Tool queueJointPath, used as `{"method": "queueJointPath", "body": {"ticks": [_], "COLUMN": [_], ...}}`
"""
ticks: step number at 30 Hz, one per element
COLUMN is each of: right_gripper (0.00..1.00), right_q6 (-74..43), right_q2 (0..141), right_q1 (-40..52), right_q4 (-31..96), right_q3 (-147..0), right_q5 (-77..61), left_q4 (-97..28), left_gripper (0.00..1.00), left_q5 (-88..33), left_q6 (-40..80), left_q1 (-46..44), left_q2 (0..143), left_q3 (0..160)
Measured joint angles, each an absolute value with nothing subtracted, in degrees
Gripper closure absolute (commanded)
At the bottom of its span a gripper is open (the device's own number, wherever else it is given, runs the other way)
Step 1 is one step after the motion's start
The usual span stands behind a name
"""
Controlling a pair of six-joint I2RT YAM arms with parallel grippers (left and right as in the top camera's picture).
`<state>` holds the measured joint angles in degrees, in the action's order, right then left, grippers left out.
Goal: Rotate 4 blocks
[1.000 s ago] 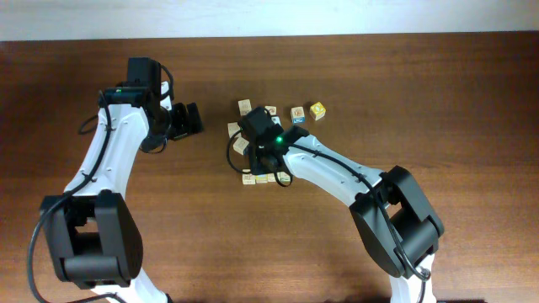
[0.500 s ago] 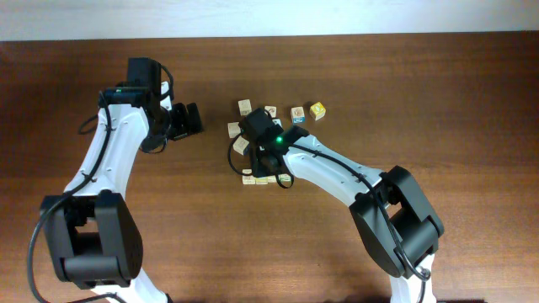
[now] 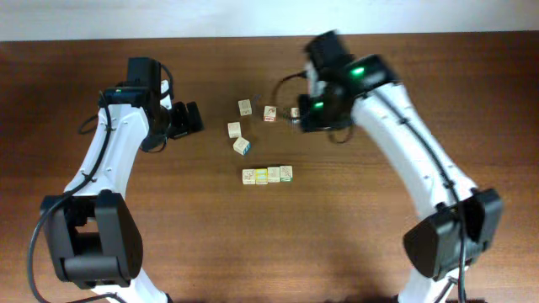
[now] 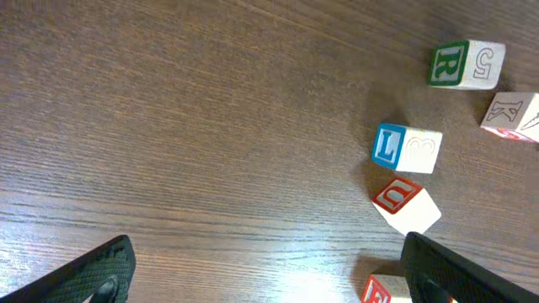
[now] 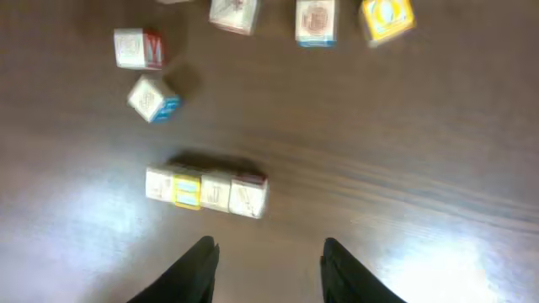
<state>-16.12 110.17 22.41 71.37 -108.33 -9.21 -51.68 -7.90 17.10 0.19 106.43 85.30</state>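
Table (image 3: 488,84) of dark wood carries everything. Over it the left gripper (image 3: 192,119) keeps its fingers wide apart and empty, left of the loose blocks (image 3: 234,130). The right gripper (image 5: 268,271) is partly open and grips nothing. A row of 4 blocks (image 3: 268,175) lies touching side by side.

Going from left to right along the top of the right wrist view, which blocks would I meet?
red-sided block → block cut by the top edge → red-and-blue block → yellow block
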Motion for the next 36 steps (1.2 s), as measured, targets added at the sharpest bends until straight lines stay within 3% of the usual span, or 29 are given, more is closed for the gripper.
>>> {"method": "queueJointPath", "body": {"ticks": [1, 2, 3, 4, 5, 11, 18, 36], "right_gripper": [0.64, 0.66, 0.67, 0.71, 0.73, 0.96, 0.96, 0.96], "right_q6": [-13.2, -10.7, -8.8, -7.8, -7.5, -11.0, -12.9, -16.6], "right_q2": [110.1, 110.2, 110.2, 110.4, 110.5, 110.5, 112.6, 114.2], "right_q1": [17.8, 15.1, 12.6, 11.3, 11.2, 11.3, 13.1, 18.5], "right_q4": [72.7, 72.3, 69.6, 66.8, 65.1, 46.6, 43.1, 38.2], "right_q3": [-107.0, -105.0, -101.0, -97.2, -93.7, -78.1, -76.0, -72.1], "right_q5": [-13.0, -16.2, -18.7, -19.9, -20.7, -25.2, -25.7, -27.5], "left_q4": [-51.5, -51.5, -51.6, -51.6, -52.1, -50.9, -50.1, -50.9], "left_gripper": [0.02, 0.31, 0.74, 0.92, 1.0, 1.0, 1.0, 1.0], "left_q5": [-8.2, -8.9, -10.3, -11.8, -12.4, -12.4, -13.5, -15.0], "left_q6": [17.1, 17.1, 17.1, 17.3, 18.6, 26.5, 27.6, 27.4], "left_q1": [0.2, 0.2, 0.2, 0.0, -0.8, -8.1, -15.3, -18.6], "left_q2": [106.4, 106.4, 106.4, 106.5, 106.5, 109.9, 114.1, 116.7], "left_q3": [85.3, 85.3, 85.3, 85.3, 85.3, 81.3, 80.2, 79.3]}}
